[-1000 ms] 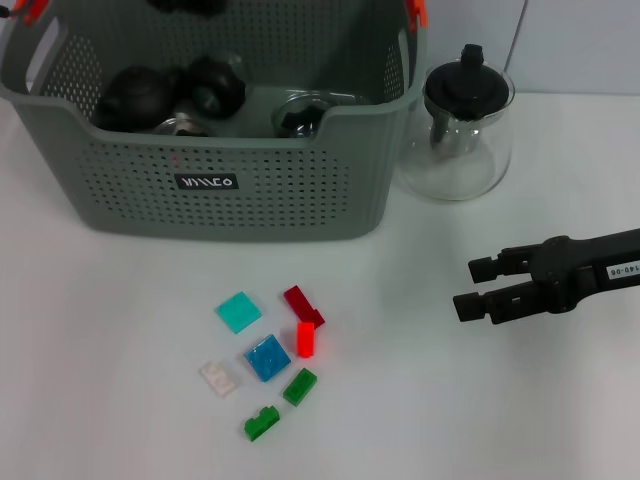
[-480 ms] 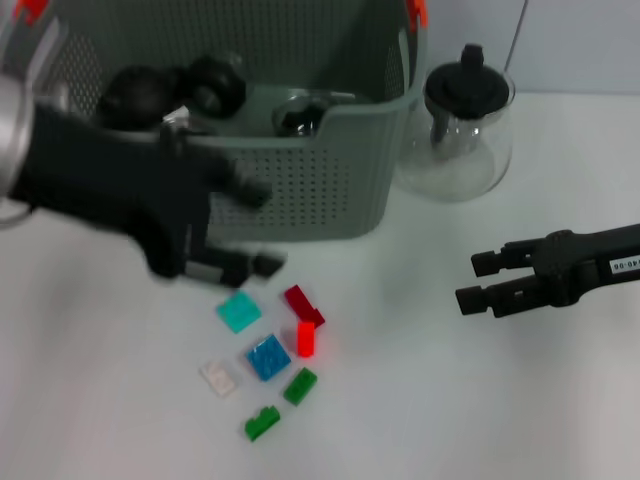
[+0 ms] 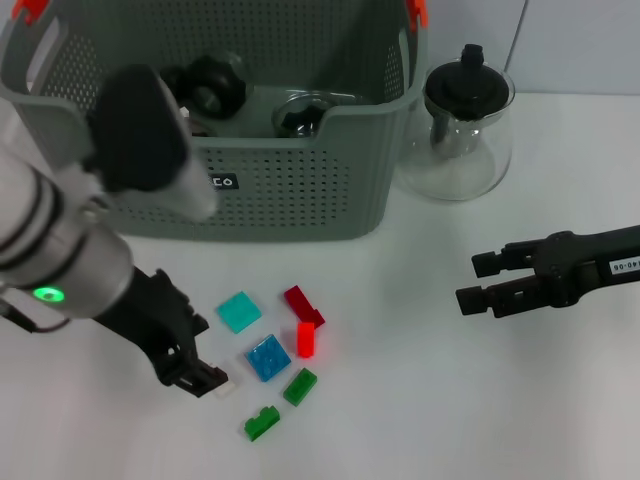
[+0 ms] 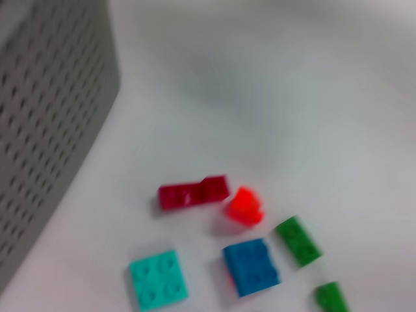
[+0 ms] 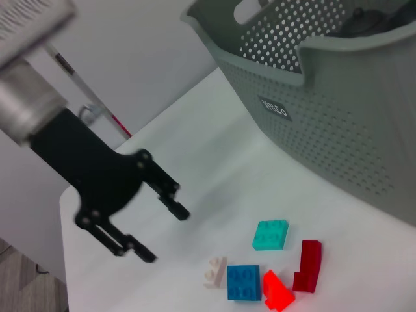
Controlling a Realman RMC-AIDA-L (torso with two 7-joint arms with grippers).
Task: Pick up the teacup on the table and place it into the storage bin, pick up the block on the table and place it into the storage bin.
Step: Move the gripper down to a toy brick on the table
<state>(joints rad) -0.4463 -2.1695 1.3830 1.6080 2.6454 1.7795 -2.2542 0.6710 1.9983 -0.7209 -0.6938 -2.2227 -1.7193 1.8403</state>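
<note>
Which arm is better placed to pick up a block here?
The left. Its gripper hangs open right at the white block, beside the cluster. The right gripper is open too, but well off to the side, near the glass teapot.

storage bin [image 3: 250,190] behind blocks [image 3: 268,358] | teapot [image 3: 462,130] right of bin | left gripper [image 3: 195,378] beside blocks

I saw bright, even light with soft shadows on the white table [image 3: 420,400]. Left wrist view was smeared all over; blocks [image 4: 250,266] and storage bin [image 4: 45,130] looked fuzzy. The left gripper [image 5: 149,227] in the right wrist view was slightly soft. Head view stayed sharp except for the blurred left arm, mild glare on the teapot [image 3: 462,150].
</note>
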